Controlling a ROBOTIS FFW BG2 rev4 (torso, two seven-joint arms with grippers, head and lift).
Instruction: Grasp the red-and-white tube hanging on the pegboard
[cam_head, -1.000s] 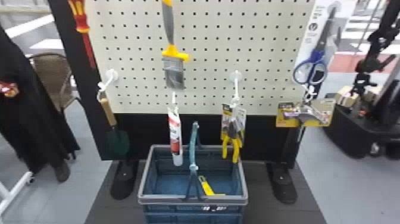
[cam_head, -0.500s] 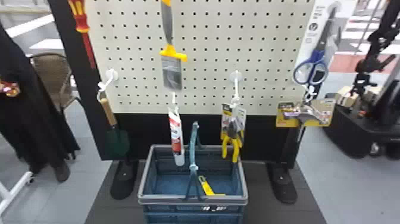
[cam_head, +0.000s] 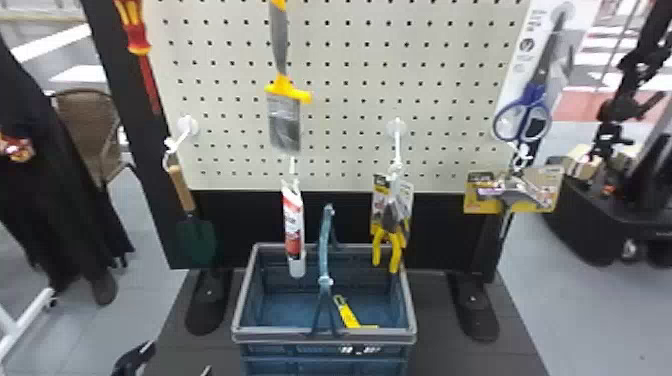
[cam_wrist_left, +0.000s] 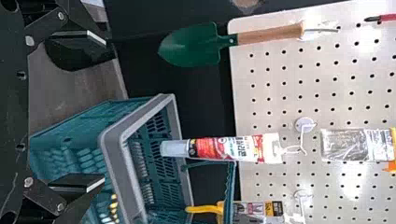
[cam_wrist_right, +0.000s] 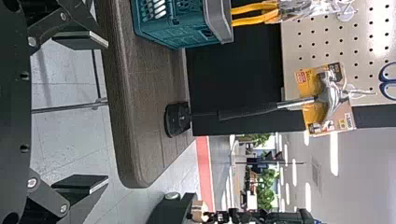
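Rising into the bottom left corner of the head view, the left tool (cam_head: 175, 359) is now showing two black fingertips that were below the frame a moment ago; everything on the board is hanging where it was.

The red-and-white tube (cam_head: 293, 227) is hanging just left of centre in the head view, cap downward, from a white wire hook (cam_head: 291, 167) on the cream pegboard (cam_head: 350, 75). It is dangling directly beneath the yellow-collared paintbrush (cam_head: 285, 112), and its white cap is showing against the back rim of the blue-green plastic basket with the grey rim (cam_head: 241, 295). In the left wrist view the tube (cam_wrist_left: 229, 148) is lying well beyond the left tool's fingers, which are standing wide apart and holding nothing.

The right tool (cam_wrist_right: 100, 111) is also gaping wide with nothing between its fingers, and is looking past the edge of the dark tabletop (cam_wrist_right: 140, 107).

To the tube's left in the head view, a green trowel with a wooden handle (cam_head: 192, 235) is hanging by the board's black post. To its right, yellow-handled pliers on a card (cam_head: 390, 220) are hanging from another white hook. Farther right, a steel hammer on a yellow card (cam_head: 515, 190) and blue-handled scissors (cam_head: 522, 115) are hanging near the board's edge. A red-and-yellow screwdriver (cam_head: 137, 45) is sitting at the upper left.
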